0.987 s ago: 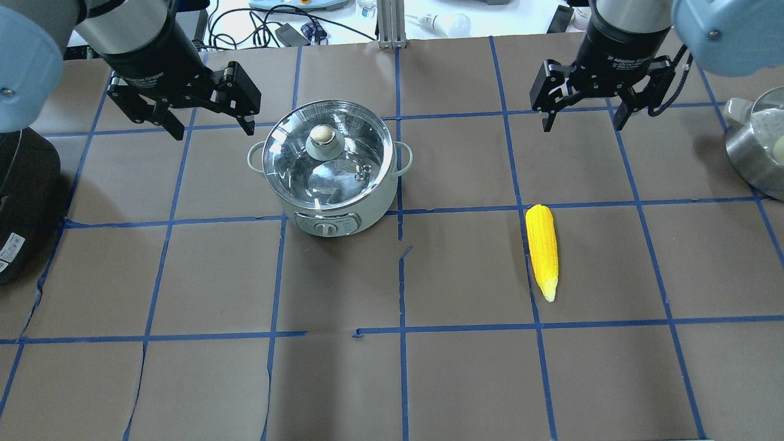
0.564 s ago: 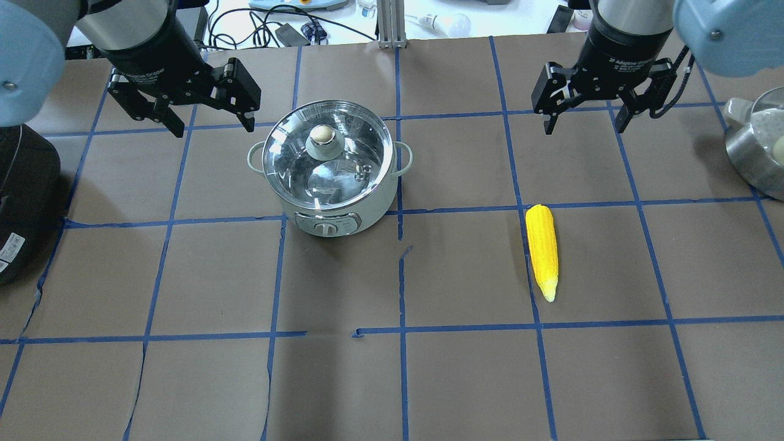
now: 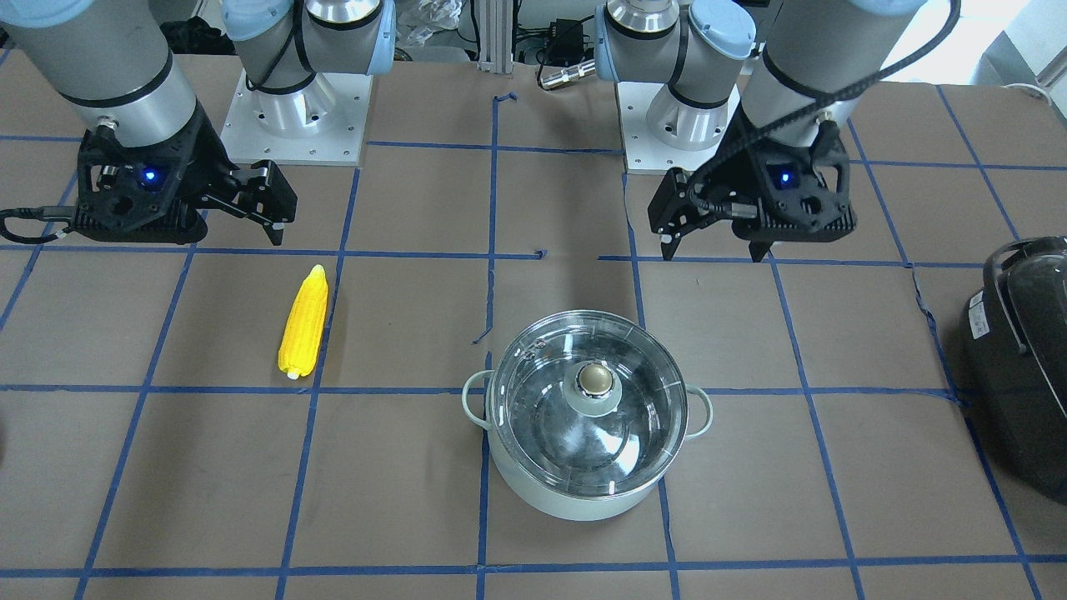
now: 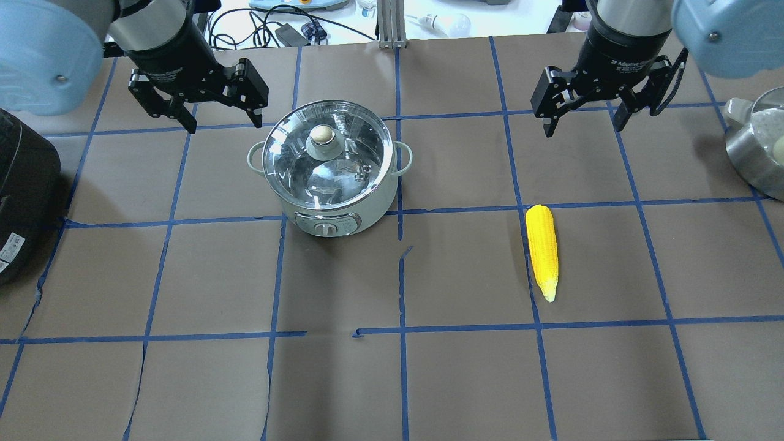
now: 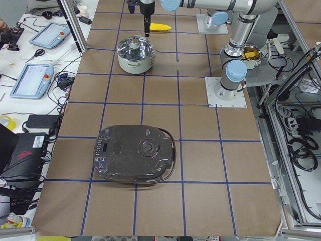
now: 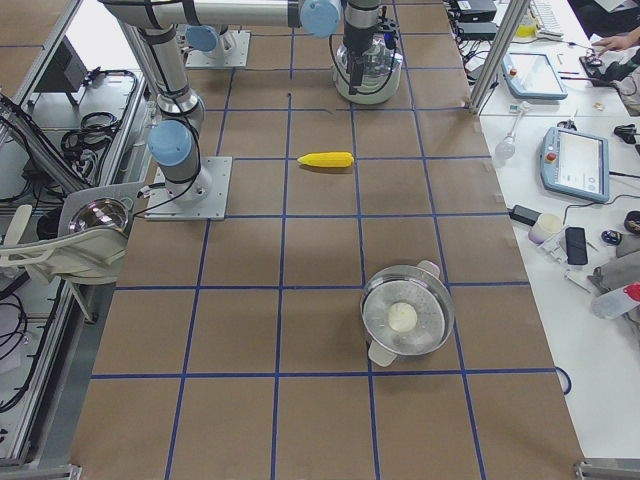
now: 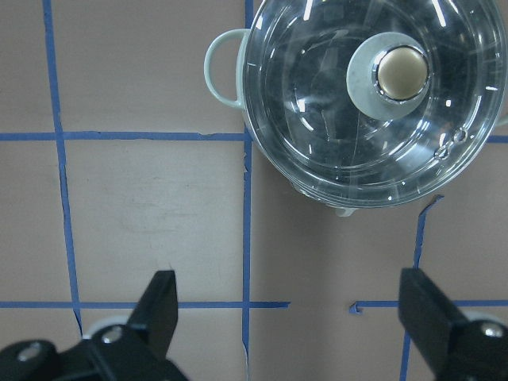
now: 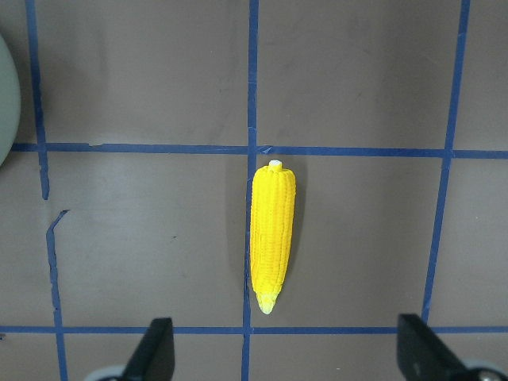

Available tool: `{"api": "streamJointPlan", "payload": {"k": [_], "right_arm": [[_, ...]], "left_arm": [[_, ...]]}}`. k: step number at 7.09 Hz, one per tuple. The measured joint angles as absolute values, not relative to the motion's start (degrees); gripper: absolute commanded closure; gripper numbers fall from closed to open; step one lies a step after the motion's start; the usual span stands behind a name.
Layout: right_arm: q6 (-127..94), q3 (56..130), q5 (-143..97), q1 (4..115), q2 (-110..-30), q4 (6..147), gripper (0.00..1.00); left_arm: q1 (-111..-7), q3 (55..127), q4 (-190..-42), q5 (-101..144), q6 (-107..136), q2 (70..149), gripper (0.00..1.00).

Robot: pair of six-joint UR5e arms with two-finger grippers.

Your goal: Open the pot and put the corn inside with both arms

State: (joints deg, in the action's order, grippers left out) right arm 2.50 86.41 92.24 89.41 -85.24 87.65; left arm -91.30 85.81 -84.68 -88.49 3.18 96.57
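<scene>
Left gripper (image 4: 225,117) has shifted right, nearer the lidded pot (image 4: 334,184); wide open, empty. Right gripper (image 4: 584,127) barely moved, wide open, empty, well apart from the corn (image 4: 542,250). Lid removal pending.

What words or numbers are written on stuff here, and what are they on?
"2F Adaptive Gripper": white print above the right tool.
"Adaptive Gripper": same print above the left tool, partly blurred.
White sticker on the black appliance: too small to read.
Front panel of the pot: too blurred to read.
</scene>
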Motion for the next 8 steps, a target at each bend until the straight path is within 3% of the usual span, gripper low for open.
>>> {"api": "streamJointPlan", "payload": {"k": [4, 8], "right_arm": [[-0.08, 94.24, 95.71, 89.11, -82.48, 92.06, 0.0], [-3.53, 107.91, 94.87, 88.86, -79.82, 107.01, 0.0]], "left_arm": [[-97.53, 80.52, -75.08, -89.47, 12.33, 109.41, 0.0], [-99.86, 79.71, -73.87, -90.96, 13.74, 112.98, 0.0]]}}
